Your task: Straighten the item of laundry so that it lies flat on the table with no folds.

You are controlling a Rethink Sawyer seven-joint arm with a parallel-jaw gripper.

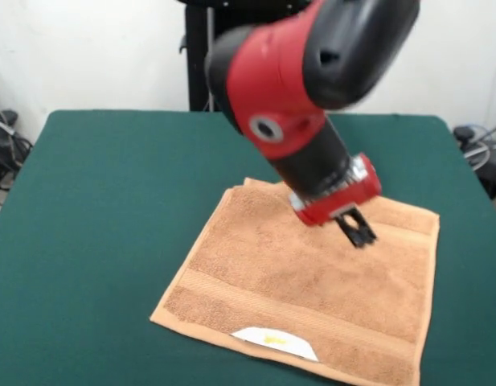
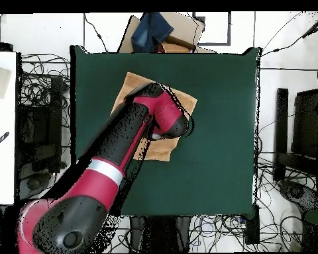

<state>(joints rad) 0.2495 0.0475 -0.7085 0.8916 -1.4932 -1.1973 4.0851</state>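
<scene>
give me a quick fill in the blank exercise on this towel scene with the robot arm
1. The towel lies on a table covered in dark ____ cloth.
2. The white label sits at the towel's edge ____ the front camera.
3. The gripper is above the ____.
4. The arm is red and ____.

Missing words: green; nearest; towel; black
</scene>
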